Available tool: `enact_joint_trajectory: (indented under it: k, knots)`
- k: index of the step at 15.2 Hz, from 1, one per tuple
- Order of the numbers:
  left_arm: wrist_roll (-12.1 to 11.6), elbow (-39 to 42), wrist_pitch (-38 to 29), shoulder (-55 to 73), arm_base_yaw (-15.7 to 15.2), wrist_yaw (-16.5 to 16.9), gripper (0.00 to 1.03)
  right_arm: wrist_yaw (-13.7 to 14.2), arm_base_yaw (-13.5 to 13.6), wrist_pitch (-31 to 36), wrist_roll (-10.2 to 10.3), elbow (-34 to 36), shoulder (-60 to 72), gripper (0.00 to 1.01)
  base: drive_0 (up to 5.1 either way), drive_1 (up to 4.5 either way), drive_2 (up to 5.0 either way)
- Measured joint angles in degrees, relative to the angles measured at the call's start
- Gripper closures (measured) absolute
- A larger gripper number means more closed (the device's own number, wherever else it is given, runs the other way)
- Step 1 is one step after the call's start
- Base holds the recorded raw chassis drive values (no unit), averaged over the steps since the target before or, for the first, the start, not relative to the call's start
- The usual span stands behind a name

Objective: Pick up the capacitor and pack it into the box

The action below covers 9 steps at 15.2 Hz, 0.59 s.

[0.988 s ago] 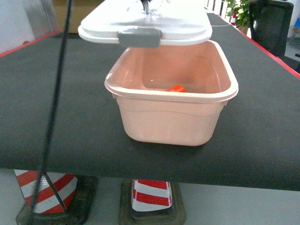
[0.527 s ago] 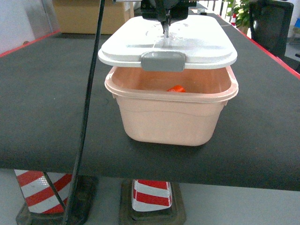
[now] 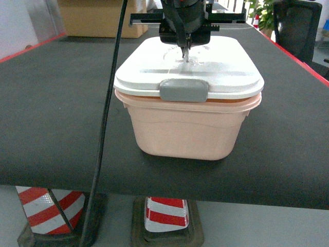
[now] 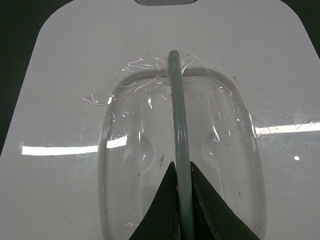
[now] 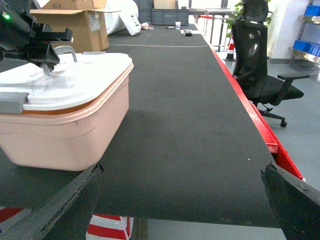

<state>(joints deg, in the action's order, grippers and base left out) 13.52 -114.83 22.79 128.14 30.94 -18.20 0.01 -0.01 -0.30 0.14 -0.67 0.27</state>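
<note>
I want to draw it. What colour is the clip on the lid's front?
Grey latch, clearest in head view.

"Where's the box sitting?"

"I see it near the table's near edge, lid on top, left gripper on the lid's handle. A carton lies far left, a chair far right."
</note>
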Motion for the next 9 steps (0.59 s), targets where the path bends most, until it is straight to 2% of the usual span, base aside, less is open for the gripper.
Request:
enact_joint_trajectory:
  k: [1,3,4,7,9]
  knots:
    - [0.07,0.04,-0.15,0.0,0.0,0.02,0.99,0.0,0.0,0.0,0.0,0.0,0.0,0.03,0.0,0.0,0.0]
    - [0.04,0.79,-1.66,-0.02,0.0,0.85,0.78,0.0,0.0,0.0,0.0,0.0,0.0,0.03,0.0,0.0,0.0]
    - [0.02,0.98,-1.9,-0.07,0.0,0.87,0.71,0.0,0.0,0.0,0.0,0.0,0.0,0.03,0.0,0.0,0.0]
    - [0.02,1.18,-4.68,-2.64,-0.57,0.96,0.35,0.0,0.0,0.0,0.0,0.0,0.0,0.03,0.0,0.0,0.0]
    - [0.44,1.97,-12.52,-6.21,-1.44,0.87,0.14,0.0,0.0,0.0,0.0,0.0,0.0,0.03,0.0,0.0,0.0]
